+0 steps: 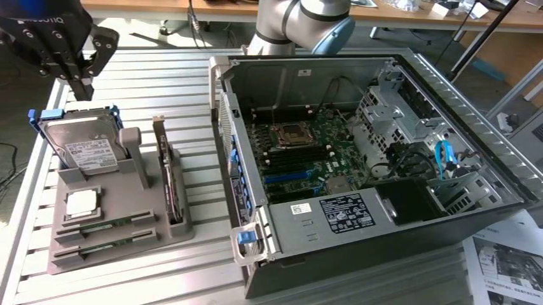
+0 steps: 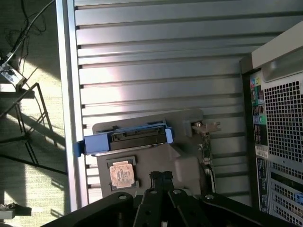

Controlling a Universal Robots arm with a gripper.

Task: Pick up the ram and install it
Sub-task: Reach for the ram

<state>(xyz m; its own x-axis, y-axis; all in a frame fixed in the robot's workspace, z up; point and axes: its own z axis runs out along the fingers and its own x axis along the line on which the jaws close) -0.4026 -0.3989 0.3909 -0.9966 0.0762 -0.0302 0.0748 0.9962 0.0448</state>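
1. While the black gripper (image 1: 81,89) is hanging clenched, empty, the thin green ram stick (image 1: 109,224) is lying in the grey plastic holder (image 1: 165,238).
2. Judged light, brittle: long edges are offering the safest hold.

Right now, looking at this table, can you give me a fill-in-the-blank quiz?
1. The hard drive stands in a ____ frame.
2. The grey holder carries ____ ram sticks.
3. The shut tool holds ____.
4. The computer case lies with its side ____, motherboard showing.
Missing words: blue; two; nothing; open.
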